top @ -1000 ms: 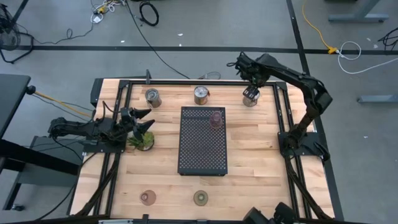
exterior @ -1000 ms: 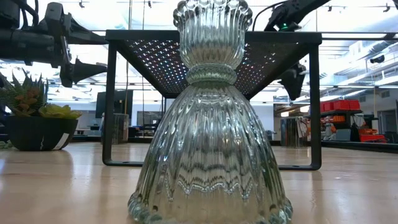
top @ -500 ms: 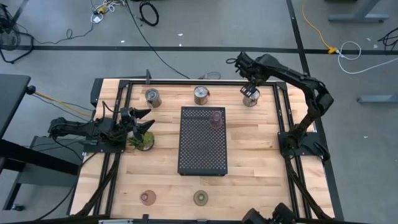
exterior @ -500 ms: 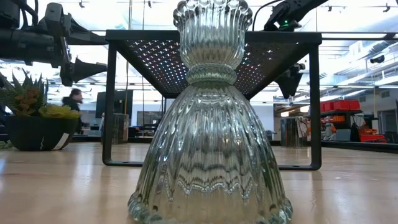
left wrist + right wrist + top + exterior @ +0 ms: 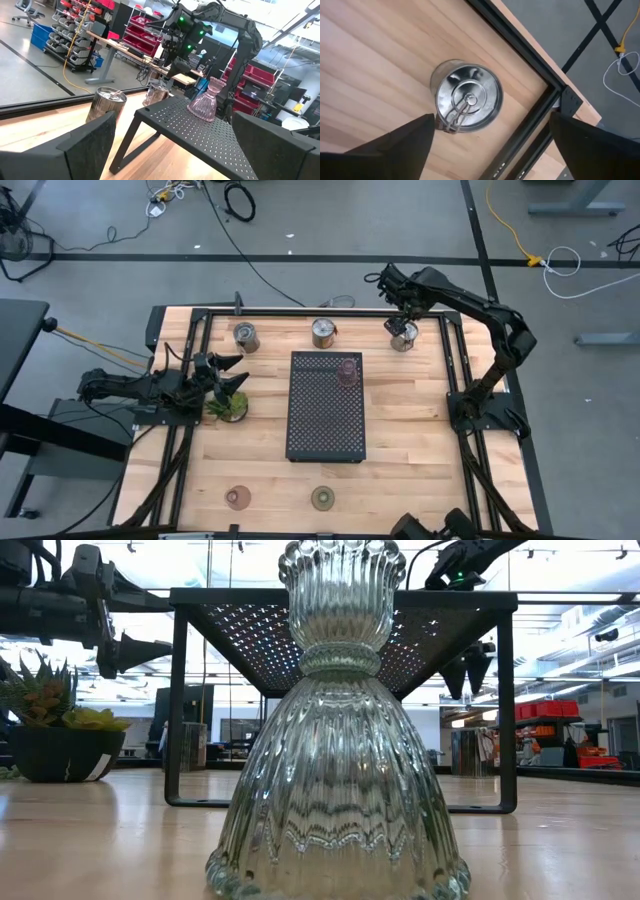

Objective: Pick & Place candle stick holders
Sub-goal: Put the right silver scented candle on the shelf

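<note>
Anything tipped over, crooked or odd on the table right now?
Nothing stands out. All three silver cups stand upright along the far edge, the right gripper open above the right-hand one. The pink glass holder sits upright on the black tray; two holders stand near the front edge.

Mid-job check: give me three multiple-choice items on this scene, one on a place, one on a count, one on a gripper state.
1. Where does the pink ribbed glass holder stand?
A. on the black perforated tray
B. on the bare wood
C. beside the plant

2. How many shiny silver metal cups line the table's far edge?
A. one
B. two
C. three

3. The right gripper is:
A. shut on a cup
B. open above the right-hand silver cup
C. out of view

Answers: 1 A, it sits on the tray's far right corner. 2 C, three stand in a row. 3 B, its fingers are spread clear of the cup.
</note>
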`<action>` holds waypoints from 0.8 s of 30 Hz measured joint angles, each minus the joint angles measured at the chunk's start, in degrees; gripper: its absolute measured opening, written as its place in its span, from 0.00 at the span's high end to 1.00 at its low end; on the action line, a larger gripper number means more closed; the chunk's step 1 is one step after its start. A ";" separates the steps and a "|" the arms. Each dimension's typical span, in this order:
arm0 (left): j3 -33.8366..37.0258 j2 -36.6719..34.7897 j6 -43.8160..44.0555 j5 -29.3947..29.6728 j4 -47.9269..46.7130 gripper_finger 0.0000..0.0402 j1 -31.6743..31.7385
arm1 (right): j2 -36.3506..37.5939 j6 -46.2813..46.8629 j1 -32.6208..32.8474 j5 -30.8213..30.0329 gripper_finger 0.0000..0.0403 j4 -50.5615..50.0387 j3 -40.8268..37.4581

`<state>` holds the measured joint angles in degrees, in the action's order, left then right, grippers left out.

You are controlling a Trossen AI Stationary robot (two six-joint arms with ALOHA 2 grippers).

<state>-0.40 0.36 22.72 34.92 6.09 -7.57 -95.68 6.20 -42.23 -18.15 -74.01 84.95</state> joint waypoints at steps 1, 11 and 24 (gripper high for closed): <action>0.00 0.00 0.02 0.00 0.00 0.01 0.00 | 0.00 0.05 0.00 0.14 0.03 0.05 0.00; 0.00 0.00 0.26 -0.02 0.00 0.01 0.00 | 0.04 -1.96 -2.74 5.05 0.11 3.21 -7.21; 0.00 0.00 0.45 1.95 0.00 0.01 0.00 | 0.02 -5.78 -6.75 13.30 0.11 11.63 -11.20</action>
<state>-0.40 0.36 23.17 36.87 6.09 -7.57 -95.66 0.42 -48.99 -4.85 -62.38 73.74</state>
